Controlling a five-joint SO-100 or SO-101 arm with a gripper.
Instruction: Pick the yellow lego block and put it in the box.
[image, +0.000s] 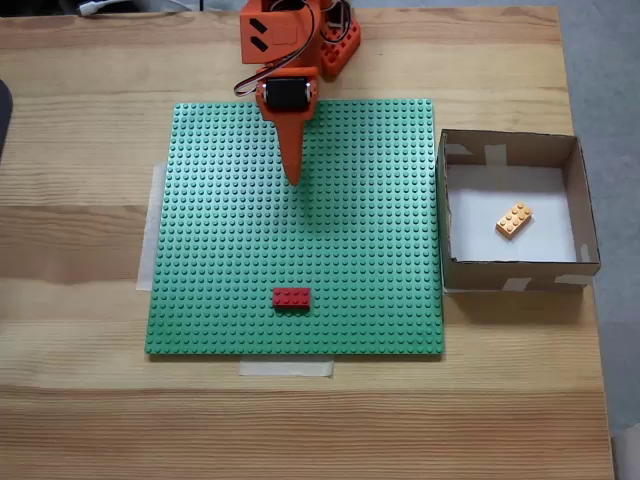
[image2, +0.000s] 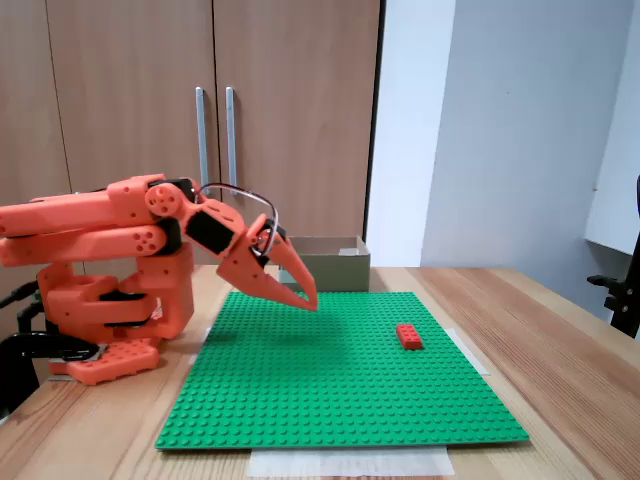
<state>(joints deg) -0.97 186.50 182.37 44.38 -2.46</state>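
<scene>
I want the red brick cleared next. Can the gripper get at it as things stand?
Probably yes: the gripper hovers shut above the green baseplate, and nothing stands between it and the red brick.

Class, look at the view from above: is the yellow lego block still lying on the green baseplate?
No, the yellow lego block lies inside the box.

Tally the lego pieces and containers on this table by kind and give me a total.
Yellow lego block: 1, lying in the box
Red lego brick: 1, on the baseplate
Green baseplate: 1
Cardboard box: 1
Total: 4
</scene>
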